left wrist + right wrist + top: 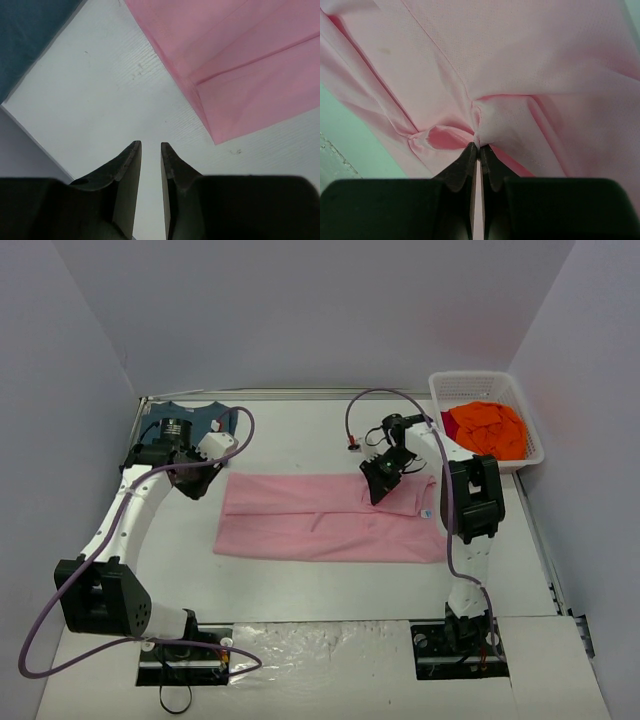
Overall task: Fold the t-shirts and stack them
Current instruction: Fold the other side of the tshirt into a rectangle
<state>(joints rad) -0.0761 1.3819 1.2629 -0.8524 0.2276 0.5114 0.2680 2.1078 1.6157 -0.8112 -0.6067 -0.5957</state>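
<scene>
Now | R jaws pinch pink tee (520, 60), wrist cam only | L jaws narrow, empty

Pink t-shirt (325, 518): folded lengthwise into a long flat band, lying left to right across the middle of the table (300, 450). I see a fold line running along its length. Near its far right edge the cloth is gathered into puckers (485, 115) where the right gripper (476, 146) pinches it, jaws closed on the fabric. Its left corner lies flat and sharp (240, 65).

Dark teal-blue t-shirt (190, 415): spread flat at the far left corner of the table, partly hidden, well apart from the pink one.

Orange t-shirt (487, 428): crumpled in a heap inside the white mesh basket (470, 380) at the far right.
</scene>
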